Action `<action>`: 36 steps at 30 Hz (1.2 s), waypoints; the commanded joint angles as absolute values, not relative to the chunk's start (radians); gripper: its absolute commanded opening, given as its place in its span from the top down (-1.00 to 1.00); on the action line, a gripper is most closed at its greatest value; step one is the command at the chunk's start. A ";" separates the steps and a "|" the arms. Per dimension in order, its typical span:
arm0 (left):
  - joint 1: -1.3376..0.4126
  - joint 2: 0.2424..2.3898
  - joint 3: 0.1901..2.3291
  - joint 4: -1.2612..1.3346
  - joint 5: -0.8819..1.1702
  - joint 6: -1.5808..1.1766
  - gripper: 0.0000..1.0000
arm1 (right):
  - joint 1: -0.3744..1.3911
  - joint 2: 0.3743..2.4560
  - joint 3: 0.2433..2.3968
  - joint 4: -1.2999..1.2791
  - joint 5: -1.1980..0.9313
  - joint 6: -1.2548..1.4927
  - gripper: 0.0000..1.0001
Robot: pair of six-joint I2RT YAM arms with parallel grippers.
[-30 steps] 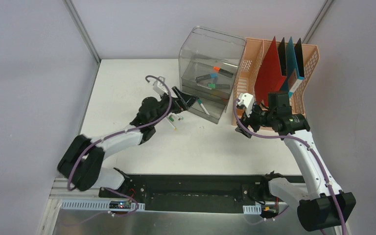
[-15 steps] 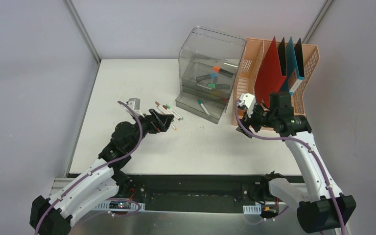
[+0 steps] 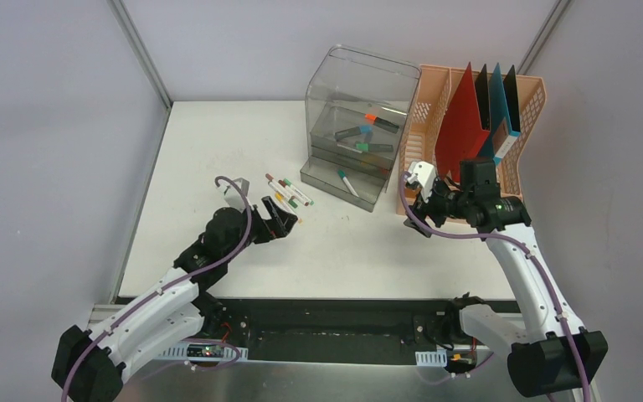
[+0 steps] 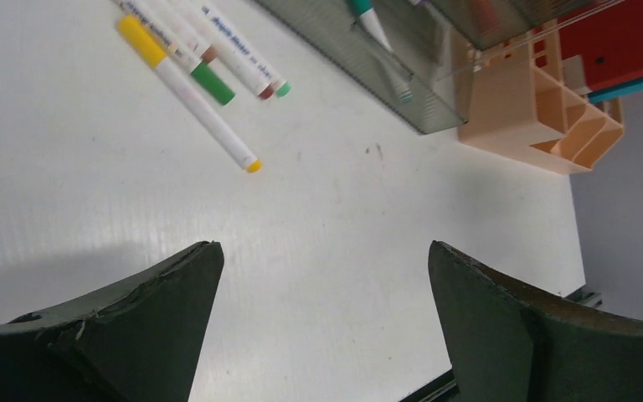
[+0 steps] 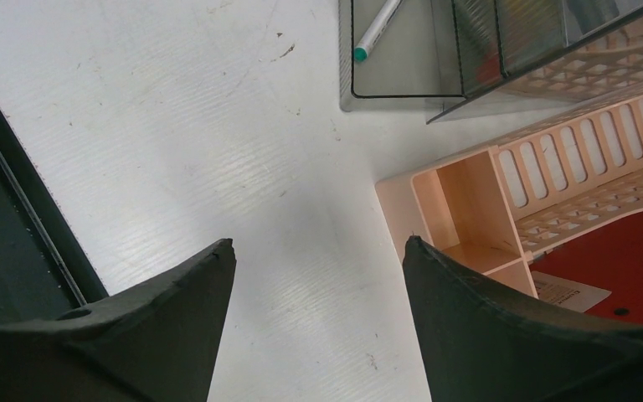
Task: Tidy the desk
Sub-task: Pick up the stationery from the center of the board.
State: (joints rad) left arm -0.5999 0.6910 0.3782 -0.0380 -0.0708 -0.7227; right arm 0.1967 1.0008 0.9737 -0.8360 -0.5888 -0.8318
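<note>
The white desk (image 3: pixel 218 151) carries a small cluster of loose markers (image 3: pixel 289 191) left of a clear drawer organizer (image 3: pixel 356 117). In the left wrist view a yellow-capped marker (image 4: pixel 192 92) and a green-capped one (image 4: pixel 209 79) lie ahead of my left gripper (image 4: pixel 322 251). That left gripper (image 3: pixel 280 219) hovers just near of the markers, open, nothing between its fingers. My right gripper (image 3: pixel 414 209) is open and empty over bare desk beside the peach file rack (image 3: pixel 435 109); its jaws (image 5: pixel 318 243) frame the rack's corner. A teal-capped marker (image 3: pixel 347 182) lies in the organizer's bottom tray.
The rack holds red (image 3: pixel 460 117), black and teal folders upright. More markers rest on the organizer's upper shelves (image 3: pixel 368 134). A black rail (image 3: pixel 326 318) runs along the desk's front edge. Grey walls close in on the left, back and right.
My left arm has drawn back from the organizer's tray toward the near left, past the loose markers, jaws opening wider. The right arm has barely shifted.
</note>
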 commanded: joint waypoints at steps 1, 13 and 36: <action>-0.588 0.765 0.425 -0.107 -0.104 -0.806 -0.94 | 0.190 1.005 0.979 -0.834 -0.620 -0.859 -0.53; -0.588 1.187 0.773 -0.444 -0.261 -0.924 -0.71 | 0.190 1.000 0.977 -0.836 -0.621 -0.864 -0.53; -0.590 1.675 1.212 -0.707 -0.345 -0.908 -0.13 | 0.189 1.015 0.974 -0.836 -0.612 -0.871 -0.54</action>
State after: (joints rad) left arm -0.5938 1.6512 1.1557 -0.6960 -0.3290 -0.9348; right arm 0.1955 1.0115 0.9703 -0.8436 -0.5888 -0.8486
